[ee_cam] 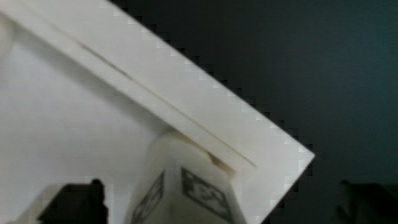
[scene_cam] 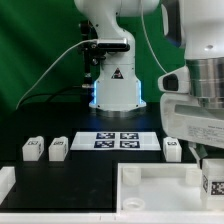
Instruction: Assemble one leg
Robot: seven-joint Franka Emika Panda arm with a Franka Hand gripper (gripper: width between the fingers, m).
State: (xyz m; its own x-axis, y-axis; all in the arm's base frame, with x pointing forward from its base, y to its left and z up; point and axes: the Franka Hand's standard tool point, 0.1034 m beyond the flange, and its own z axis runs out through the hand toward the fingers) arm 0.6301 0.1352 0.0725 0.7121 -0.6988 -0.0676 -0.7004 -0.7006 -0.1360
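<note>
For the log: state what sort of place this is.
Probably a robotics lab bench: a black table with a marker board, tagged white furniture parts like a leg, and the arm's base against a green backdrop.

A dark green curtain-like backdrop [scene_cam: 40, 30] hangs behind the far side of the scene. Below it lies a matte black table surface [scene_cam: 60, 175], dim overall, with a cool bluish glow near the far centre.

Pretty clearly a robotics lab: black table [scene_cam: 70, 172], green backdrop [scene_cam: 35, 40] behind the arm's base [scene_cam: 115, 88], and a marker board [scene_cam: 118, 140] right in front of that base.
</note>
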